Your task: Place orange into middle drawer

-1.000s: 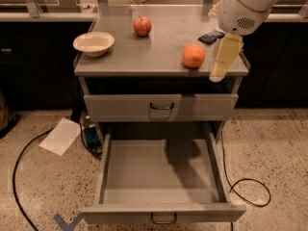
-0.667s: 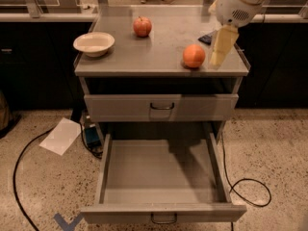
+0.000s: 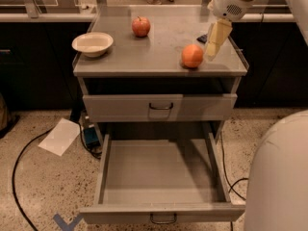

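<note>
1. On the bench (image 3: 144,57), toward its right front corner, the orange (image 3: 192,56) lies where it lay a second ago. My end effector (image 3: 211,54) hangs just to its right, pointing down. It has come leftward since then, so it is now closer to the fruit but apart from it.
2. Whether my end effector is spread or pressed together I cannot tell; it holds nothing.
3. My white body (image 3: 279,177) now shows at the lower right, where earlier it did not.
4. Below, the middle drawer (image 3: 159,172) stands pulled wide open, as before. The upper drawer (image 3: 159,107) is shut, and with the bench's front edge it lies between the orange and the open drawer.
5. Farther back sits a red apple (image 3: 141,26); a pale bowl (image 3: 92,44) rests near the left edge. A sheet of paper (image 3: 60,136) and a black cable (image 3: 19,177) lie on the floor at left.
6. Count: one orange, one apple, one bowl, two drawers.
</note>
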Available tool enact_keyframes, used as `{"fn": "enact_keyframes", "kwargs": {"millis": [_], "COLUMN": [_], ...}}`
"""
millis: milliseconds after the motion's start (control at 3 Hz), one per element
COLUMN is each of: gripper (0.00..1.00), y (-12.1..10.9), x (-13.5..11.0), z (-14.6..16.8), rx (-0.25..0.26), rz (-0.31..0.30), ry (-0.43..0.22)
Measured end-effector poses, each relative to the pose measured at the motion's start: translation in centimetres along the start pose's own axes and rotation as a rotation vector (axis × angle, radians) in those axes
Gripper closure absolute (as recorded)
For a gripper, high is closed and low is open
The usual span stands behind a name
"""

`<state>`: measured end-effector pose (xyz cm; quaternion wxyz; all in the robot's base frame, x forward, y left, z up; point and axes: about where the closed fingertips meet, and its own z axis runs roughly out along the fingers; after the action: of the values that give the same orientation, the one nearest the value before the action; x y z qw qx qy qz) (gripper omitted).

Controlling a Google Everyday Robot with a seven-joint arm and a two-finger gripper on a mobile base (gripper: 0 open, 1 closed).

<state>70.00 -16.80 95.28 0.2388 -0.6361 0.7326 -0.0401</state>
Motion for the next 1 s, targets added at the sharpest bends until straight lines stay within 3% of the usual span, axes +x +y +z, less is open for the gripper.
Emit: {"fn": "enact_keyframes", "kwargs": {"millis": [333, 1000], "gripper": [0.00, 0.00], "y": [-0.9, -1.3], "x": [-0.4, -1.2], "z": [1.1, 4.4], "rx": [0.005, -0.033], "rz": [-0.001, -0.001], "ry": [-0.015, -0.046]}}
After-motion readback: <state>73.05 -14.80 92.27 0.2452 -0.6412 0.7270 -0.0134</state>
